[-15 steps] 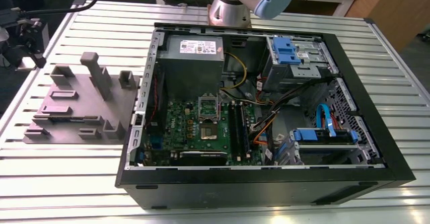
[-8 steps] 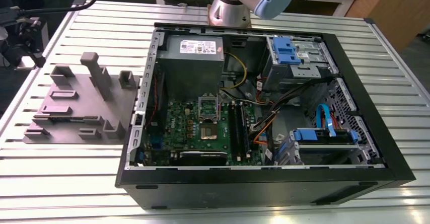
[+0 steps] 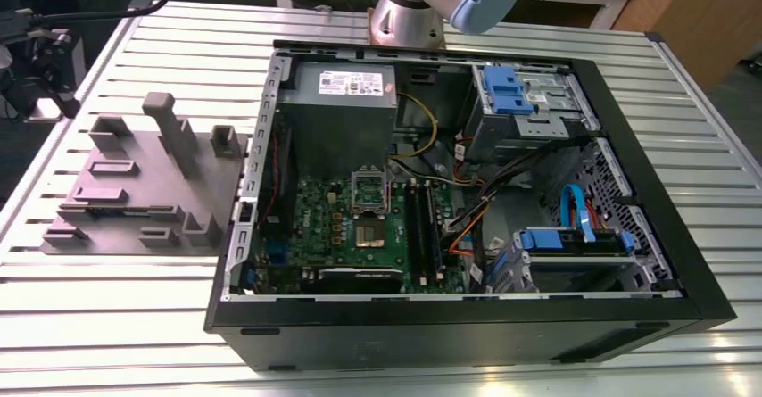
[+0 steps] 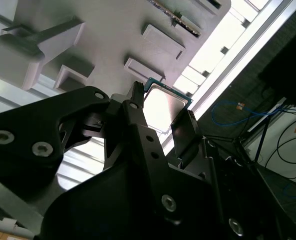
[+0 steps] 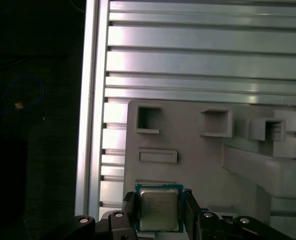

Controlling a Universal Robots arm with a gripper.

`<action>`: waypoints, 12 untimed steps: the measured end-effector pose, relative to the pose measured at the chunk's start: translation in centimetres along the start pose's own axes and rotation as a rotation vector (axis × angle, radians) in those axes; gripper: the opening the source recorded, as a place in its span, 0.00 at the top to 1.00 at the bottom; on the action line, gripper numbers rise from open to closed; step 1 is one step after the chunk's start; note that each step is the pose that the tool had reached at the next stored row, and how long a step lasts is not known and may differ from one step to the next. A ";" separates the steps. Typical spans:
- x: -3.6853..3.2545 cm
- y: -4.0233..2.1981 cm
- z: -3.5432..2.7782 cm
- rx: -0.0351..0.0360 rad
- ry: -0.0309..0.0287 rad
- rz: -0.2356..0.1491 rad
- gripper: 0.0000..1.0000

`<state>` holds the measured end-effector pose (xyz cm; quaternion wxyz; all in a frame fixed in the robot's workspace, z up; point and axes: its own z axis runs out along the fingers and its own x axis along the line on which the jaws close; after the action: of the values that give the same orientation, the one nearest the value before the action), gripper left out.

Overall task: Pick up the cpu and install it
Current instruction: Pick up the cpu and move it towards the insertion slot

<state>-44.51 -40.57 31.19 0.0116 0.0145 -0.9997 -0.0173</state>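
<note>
exterior view: high over table [image 3: 120, 326] | both wrist views: close behind gripper [image 5: 158, 212], facing grey fixture [image 5: 202, 165] | all share fixture

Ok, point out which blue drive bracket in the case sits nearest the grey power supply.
The blue bracket just across the cables from the power supply. The other blue bracket lies lower in the exterior view, beyond the motherboard.

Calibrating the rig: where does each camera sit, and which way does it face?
Exterior view: off the arm, raised, looking down on the open computer case and grey fixture; the arm shows at top.
First wrist view: on the arm, facing the grey fixture and slatted table past the gripper.
Second wrist view: on the arm, looking along the gripper's links.
Both wrist views share the cpu held in the gripper.
</note>
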 end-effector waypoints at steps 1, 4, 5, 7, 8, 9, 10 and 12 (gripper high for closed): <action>0.00 0.00 -0.06 0.0000 0.0000 0.000 0.53; 0.00 0.01 -0.25 0.0000 0.0000 0.000 0.53; 0.00 0.01 -0.31 -0.0001 -0.0001 0.000 0.53; 0.01 0.01 -0.41 -0.0001 -0.0003 0.000 0.53; 0.01 0.02 -0.44 -0.0002 -0.0004 0.000 0.53; 0.01 0.02 -0.48 -0.0001 -0.0002 0.000 0.53; 0.01 0.02 -0.51 -0.0001 -0.0001 0.000 0.53; 0.01 0.02 -0.58 -0.0001 -0.0001 0.000 0.53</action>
<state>-44.51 -40.57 31.77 0.0115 0.0145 -0.9997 -0.0173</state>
